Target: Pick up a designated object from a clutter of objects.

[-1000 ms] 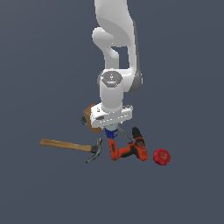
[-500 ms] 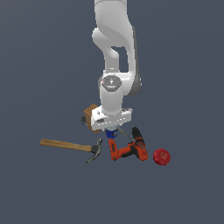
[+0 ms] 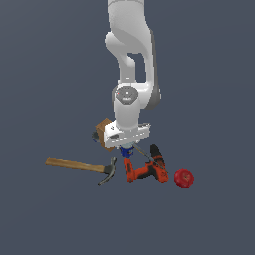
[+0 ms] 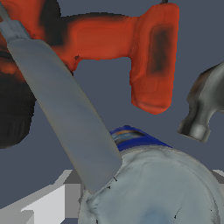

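The designated object, a dark-blue can (image 3: 126, 152) with a silvery lid (image 4: 162, 188), stands in the clutter of objects between the tan block and the drill. My gripper (image 3: 126, 147) hangs straight over it. In the wrist view the gripper (image 4: 151, 203) straddles the lid, a pale finger (image 4: 43, 205) showing on one side and a sliver of the other at the frame edge. The jaws stand wide apart, open around the can's top. In the exterior view the hand hides the fingertips.
A grey spatula-like tool (image 4: 65, 105) slants close beside the can. The orange-and-black drill (image 3: 144, 172) lies just past it. A wooden-handled hammer (image 3: 74, 165) lies toward the exterior view's left, its head (image 4: 203, 109) near the can. The tan block (image 3: 104, 132) touches the hand's side. A red ball (image 3: 184, 178) sits apart.
The hand has sunk slightly toward the can. The can and the other items have not moved.
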Controlling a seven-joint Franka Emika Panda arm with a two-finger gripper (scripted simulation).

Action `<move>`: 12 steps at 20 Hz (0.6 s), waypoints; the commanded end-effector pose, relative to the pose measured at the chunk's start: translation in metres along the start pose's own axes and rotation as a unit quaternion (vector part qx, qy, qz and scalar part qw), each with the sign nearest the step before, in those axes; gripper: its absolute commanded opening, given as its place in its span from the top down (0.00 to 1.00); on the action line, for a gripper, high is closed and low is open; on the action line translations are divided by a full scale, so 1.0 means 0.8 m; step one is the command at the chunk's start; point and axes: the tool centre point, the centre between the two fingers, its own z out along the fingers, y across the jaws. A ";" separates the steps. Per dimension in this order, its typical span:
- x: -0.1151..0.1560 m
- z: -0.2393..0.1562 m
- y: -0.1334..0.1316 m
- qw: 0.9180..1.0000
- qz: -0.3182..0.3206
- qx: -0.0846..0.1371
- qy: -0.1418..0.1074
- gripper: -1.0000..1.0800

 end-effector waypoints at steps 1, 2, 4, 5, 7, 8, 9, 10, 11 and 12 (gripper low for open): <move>-0.001 -0.002 0.000 1.000 0.000 0.000 0.000 1.00; -0.001 -0.004 -0.001 1.000 0.000 0.000 0.000 1.00; -0.002 -0.009 -0.003 1.000 0.001 0.000 0.000 1.00; -0.003 -0.013 -0.004 1.000 0.001 0.000 0.000 1.00; -0.004 -0.022 -0.007 1.000 0.001 0.000 0.000 1.00; -0.005 -0.027 -0.009 1.000 0.001 0.000 -0.001 1.00; -0.007 -0.033 -0.011 1.000 0.001 0.000 -0.001 1.00; -0.008 -0.039 -0.013 1.000 0.001 0.000 -0.001 1.00; -0.009 -0.046 -0.016 1.000 0.001 0.000 -0.001 1.00; -0.010 -0.054 -0.019 1.000 0.001 0.000 -0.001 1.00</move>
